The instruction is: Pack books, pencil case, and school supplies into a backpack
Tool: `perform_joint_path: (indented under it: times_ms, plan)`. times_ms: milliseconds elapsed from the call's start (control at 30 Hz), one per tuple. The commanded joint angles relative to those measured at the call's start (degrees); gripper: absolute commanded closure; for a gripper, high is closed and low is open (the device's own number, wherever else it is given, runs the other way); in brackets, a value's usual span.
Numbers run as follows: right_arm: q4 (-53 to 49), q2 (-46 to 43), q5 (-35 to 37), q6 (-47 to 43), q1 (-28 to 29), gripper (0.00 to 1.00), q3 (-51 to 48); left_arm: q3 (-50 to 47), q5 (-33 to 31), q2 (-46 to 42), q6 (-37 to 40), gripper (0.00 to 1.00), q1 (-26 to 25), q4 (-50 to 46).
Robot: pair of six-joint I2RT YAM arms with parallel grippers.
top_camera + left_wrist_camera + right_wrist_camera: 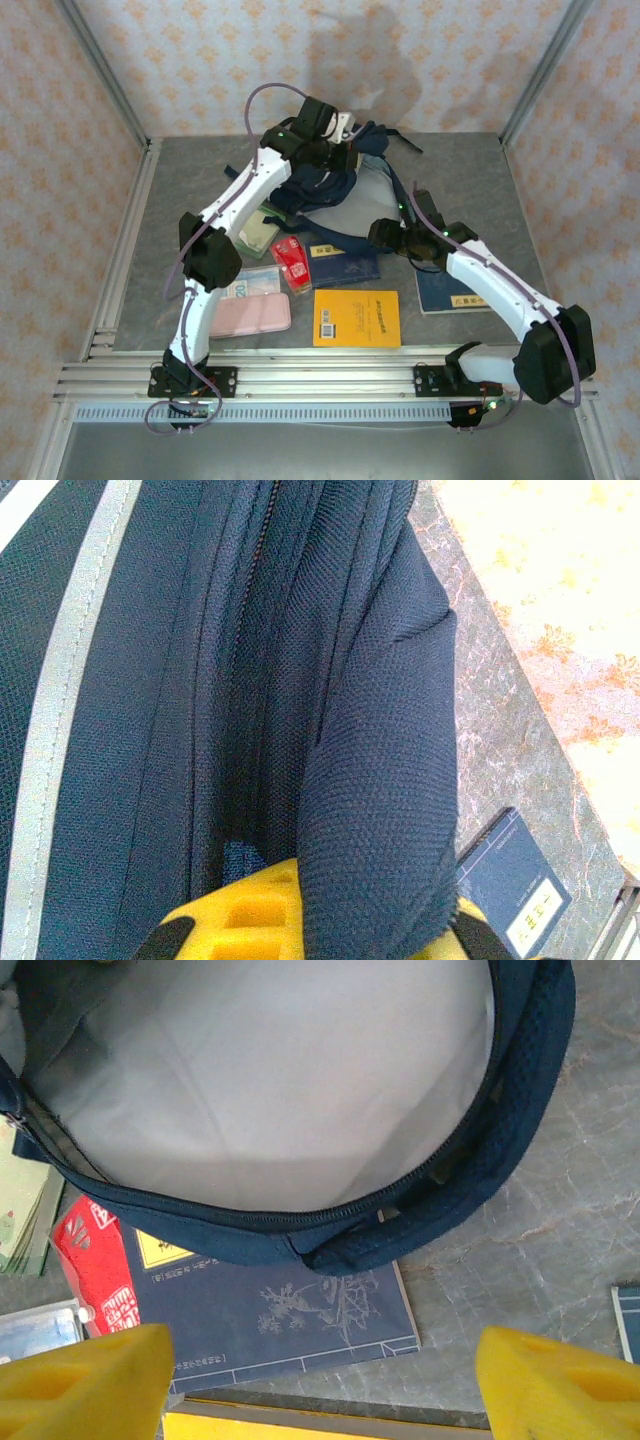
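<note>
Top external view gives us the backpack point(350, 200) toward the far edge of the tabletop point(190, 180). Our left gripper point(320, 930) is clamped on a fold of its navy fabric; our right gripper point(320, 1380) hangs spread wide at its open mouth, over a navy book point(280, 1310).

Three books point(356, 318) (two navy, one orange-yellow), one pink pencil case point(250, 317), one backpack point(355, 200), three small packets point(293, 262).
</note>
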Motion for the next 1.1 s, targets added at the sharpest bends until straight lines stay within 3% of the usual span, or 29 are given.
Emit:
perform_joint_path:
  times_ms: [0, 167, 300, 433, 533, 600, 733, 900, 1067]
  plan:
    - [-0.08, 1.88, -1.96, -0.03, 0.9, 0.26, 0.3, -1.93, -3.83, 1.18, -2.08, 1.0, 3.93, 3.71]
    - [-1.74, 7.98, -0.91, -9.41, 9.93, 0.24, 5.78, -2.37, -5.98, -0.05, -0.3, 0.98, 5.6, 3.17]
    - [-1.8, 12.93, 1.37, -20.18, 17.94, 0.17, 10.66, -2.58, -0.69, -0.07, -1.61, 0.95, 5.52, 3.41]
    - [15.01, 11.25, -4.62, -39.32, 24.24, 0.15, 4.63, -3.73, 1.51, -0.15, -2.44, 0.95, 5.33, 3.71]
    - [26.79, 11.03, -9.54, -52.2, 27.03, 0.01, -0.11, -4.91, 1.76, -0.67, -2.39, 0.95, 5.42, 3.33]
    - [23.31, 14.86, -13.06, -57.15, 27.75, 0.01, 3.99, -6.04, 2.17, -1.3, -2.54, 0.96, 5.42, 3.41]
    - [14.87, 22.37, -13.35, -68.09, 31.56, 0.01, 10.76, -9.44, 2.78, -3.24, -2.71, 0.96, 5.42, 4.7]
    - [13.85, 26.41, -19.33, -70.84, 33.47, 0.01, 13.21, -12.1, 3.6, -4.54, -2.59, 0.96, 5.51, 5.44]
    - [13.46, 30.85, -18.43, -71.42, 34.29, 0.01, 15.94, -13.89, 4.55, -5.23, -3.53, 0.97, 5.51, 6.79]
